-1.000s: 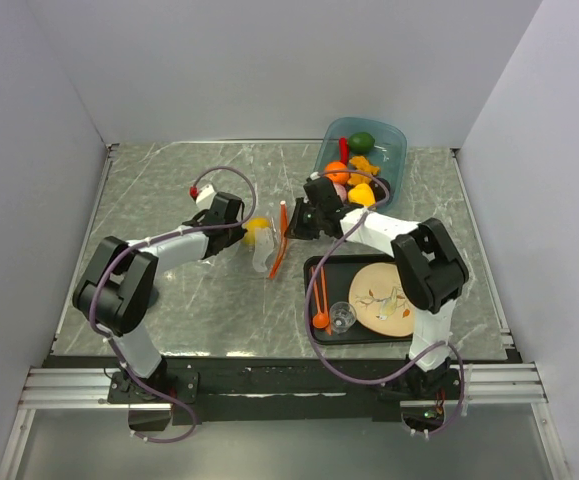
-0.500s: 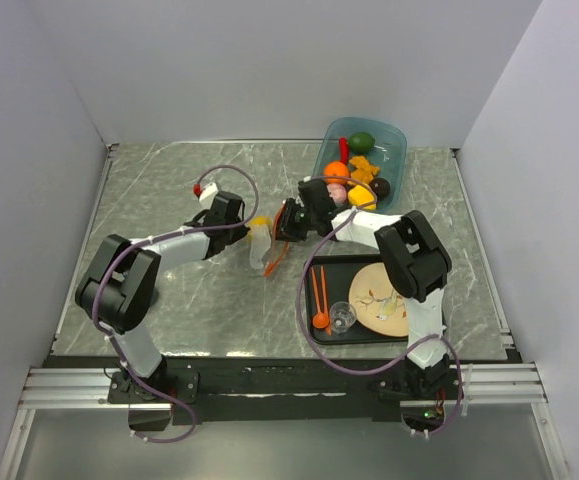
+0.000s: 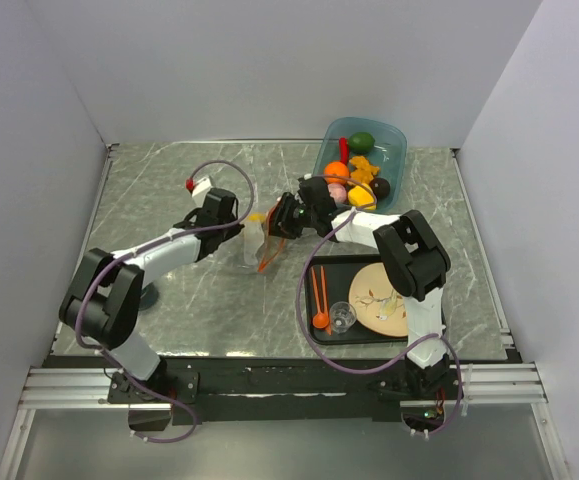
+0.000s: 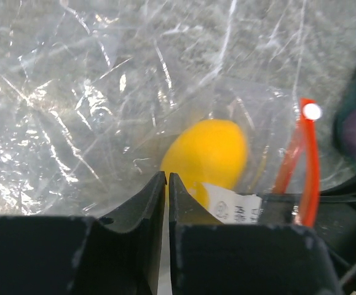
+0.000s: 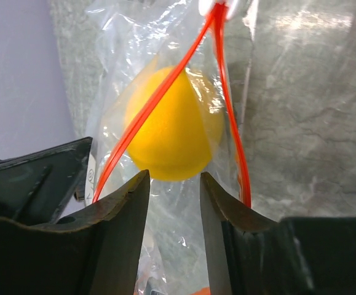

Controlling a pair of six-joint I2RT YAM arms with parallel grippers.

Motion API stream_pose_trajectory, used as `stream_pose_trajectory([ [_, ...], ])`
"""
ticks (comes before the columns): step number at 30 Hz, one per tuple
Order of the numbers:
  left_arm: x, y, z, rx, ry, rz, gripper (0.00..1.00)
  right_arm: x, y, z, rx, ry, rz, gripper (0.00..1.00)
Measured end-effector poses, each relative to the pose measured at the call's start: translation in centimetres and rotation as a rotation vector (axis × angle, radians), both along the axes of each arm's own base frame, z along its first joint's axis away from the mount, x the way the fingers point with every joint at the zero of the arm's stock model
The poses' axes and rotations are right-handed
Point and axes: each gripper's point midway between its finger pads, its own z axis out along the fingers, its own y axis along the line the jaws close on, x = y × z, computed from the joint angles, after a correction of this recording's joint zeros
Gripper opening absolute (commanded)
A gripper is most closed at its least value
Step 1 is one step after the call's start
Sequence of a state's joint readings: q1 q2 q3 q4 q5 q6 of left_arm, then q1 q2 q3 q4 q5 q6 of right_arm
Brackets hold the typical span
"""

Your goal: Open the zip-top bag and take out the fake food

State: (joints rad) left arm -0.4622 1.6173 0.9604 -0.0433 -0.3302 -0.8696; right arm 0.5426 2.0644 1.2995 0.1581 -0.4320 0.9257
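The clear zip-top bag (image 3: 252, 250) lies mid-table between my two grippers, its orange-red zip strip (image 5: 165, 92) spread open. One yellow lemon (image 5: 171, 123) is inside it, also seen in the left wrist view (image 4: 205, 153). My left gripper (image 3: 231, 231) is shut on the bag's plastic (image 4: 91, 123) beside the lemon. My right gripper (image 3: 281, 222) is open at the bag's mouth, its fingertips (image 5: 142, 178) just short of the lemon, with the strip's two sides running past them. The other fake food (image 3: 354, 180) is piled in the blue tub.
The translucent blue tub (image 3: 399, 140) stands at the back right. A black tray (image 3: 309, 268) at the front right holds a tan plate (image 3: 381, 298), an orange spoon and sticks (image 3: 320, 300) and a small clear glass (image 3: 342, 317). Walls close in on both sides.
My right gripper has moved left to the bag's mouth. The left gripper has risen a little, and the left arm's elbow has swung left.
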Motion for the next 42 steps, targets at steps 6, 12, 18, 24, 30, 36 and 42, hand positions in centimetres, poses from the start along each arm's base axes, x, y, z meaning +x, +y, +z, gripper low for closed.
stream_pose_trajectory([
  [6,1.6,-0.3,1.0,-0.015,-0.018,-0.009,0.13,0.1,0.3,0.1,0.020,0.004,-0.003,0.60],
  [12,3.2,-1.2,-2.1,-0.040,0.032,-0.035,0.11,0.2,0.3,-0.8,0.008,0.020,-0.006,0.68],
  [18,3.4,-1.6,-3.4,-0.073,0.048,-0.041,0.11,0.6,0.6,-1.1,0.008,0.020,-0.003,0.71],
  [24,3.2,-2.2,-3.7,-0.117,0.038,-0.053,0.10,0.7,0.9,-1.2,-0.006,0.012,-0.003,0.74],
  [30,3.1,-2.0,-4.2,-0.148,0.027,-0.037,0.09,0.9,1.4,-1.3,-0.043,0.004,-0.006,0.74],
  [36,2.3,-2.3,-5.1,-0.192,0.032,-0.045,0.05,1.0,1.6,-1.7,-0.051,0.011,-0.003,0.78],
  [42,1.4,-2.8,-5.8,-0.235,0.055,-0.059,0.03,0.6,1.7,-2.1,-0.067,0.018,0.001,0.47],
])
